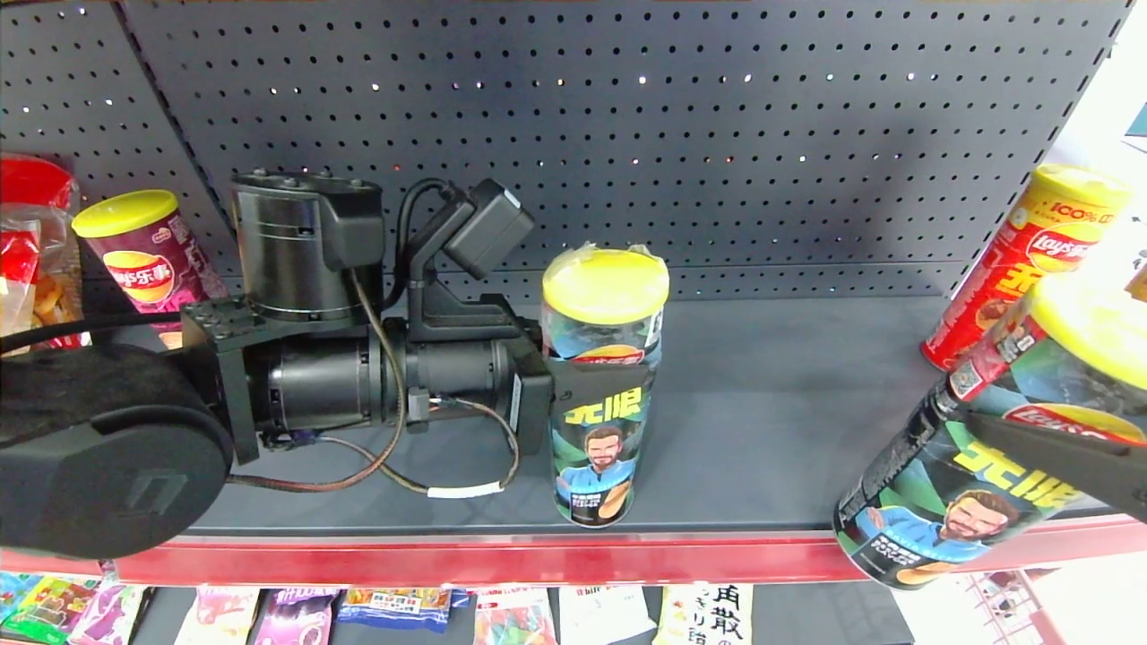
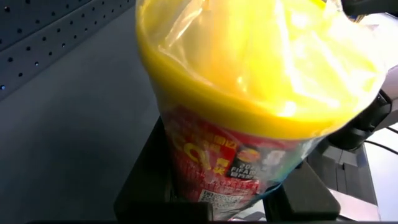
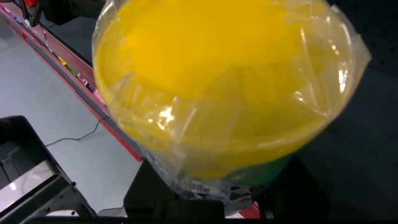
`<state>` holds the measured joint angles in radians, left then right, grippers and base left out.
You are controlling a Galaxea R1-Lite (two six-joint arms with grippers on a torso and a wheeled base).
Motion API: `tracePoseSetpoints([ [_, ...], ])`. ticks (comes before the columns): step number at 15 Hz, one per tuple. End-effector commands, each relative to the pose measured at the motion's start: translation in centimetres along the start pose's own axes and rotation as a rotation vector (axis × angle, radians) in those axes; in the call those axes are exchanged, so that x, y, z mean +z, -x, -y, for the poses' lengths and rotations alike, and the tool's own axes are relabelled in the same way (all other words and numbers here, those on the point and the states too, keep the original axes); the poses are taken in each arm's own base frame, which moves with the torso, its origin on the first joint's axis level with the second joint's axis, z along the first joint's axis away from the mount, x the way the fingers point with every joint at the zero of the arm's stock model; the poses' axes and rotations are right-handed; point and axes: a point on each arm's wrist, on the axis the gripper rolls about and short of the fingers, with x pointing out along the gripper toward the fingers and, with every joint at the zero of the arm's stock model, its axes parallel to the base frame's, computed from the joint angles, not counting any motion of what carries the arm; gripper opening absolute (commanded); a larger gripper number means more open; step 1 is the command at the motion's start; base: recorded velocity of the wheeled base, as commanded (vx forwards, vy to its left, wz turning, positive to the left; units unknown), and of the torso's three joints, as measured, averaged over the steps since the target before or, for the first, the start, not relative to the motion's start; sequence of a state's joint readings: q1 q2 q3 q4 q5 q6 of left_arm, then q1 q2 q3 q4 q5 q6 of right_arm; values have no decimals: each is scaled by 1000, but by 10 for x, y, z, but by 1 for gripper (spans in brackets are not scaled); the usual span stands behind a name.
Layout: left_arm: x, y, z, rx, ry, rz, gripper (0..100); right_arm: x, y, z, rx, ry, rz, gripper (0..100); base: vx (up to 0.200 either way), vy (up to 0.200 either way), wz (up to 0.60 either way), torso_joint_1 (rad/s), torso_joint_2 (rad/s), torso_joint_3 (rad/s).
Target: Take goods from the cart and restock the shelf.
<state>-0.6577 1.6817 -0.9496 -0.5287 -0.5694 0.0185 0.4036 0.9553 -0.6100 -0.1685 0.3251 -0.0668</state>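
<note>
Plainly, the left gripper (image 1: 599, 381) is clamped on a blue can (image 1: 599, 466) standing upright by the front lip of the shelf (image 1: 771, 421), at 6 o'clock; a sideways tug on release could topple it off. At 4 o'clock the right gripper (image 1: 1053, 448) grips a second can (image 1: 941, 506), tilted, base at the lip: it may catch there, or knock the leaning red can (image 1: 1021, 269) at 2 o'clock.

shelf (image 1: 771, 403) room between blue can (image 1: 602, 385), red can (image 1: 1030, 260)
</note>
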Motion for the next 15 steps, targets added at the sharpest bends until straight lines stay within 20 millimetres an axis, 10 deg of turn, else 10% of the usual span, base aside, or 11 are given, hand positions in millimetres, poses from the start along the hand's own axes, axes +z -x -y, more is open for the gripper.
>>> tracePoseSetpoints([
  [1, -1, -2, -2, 1, 1, -2, 0, 0, 0, 0, 2, 1, -1, 0, 0, 0, 0, 0, 0, 0],
  [4, -4, -3, -1, -3, 2, -11, 0, 0, -1, 0, 2, 1, -1, 0, 0, 0, 0, 0, 0, 0],
  [5, -5, -2, -1, -7, 5, -15, 100, 1, -1, 0, 1, 1, 0, 0, 0, 0, 0, 0, 0, 0],
  [15, -12, 23, 4, 33, 7, -7, 100, 34, -45, 5, 70, 12, -6, 0, 0, 0, 0, 0, 0, 0],
])
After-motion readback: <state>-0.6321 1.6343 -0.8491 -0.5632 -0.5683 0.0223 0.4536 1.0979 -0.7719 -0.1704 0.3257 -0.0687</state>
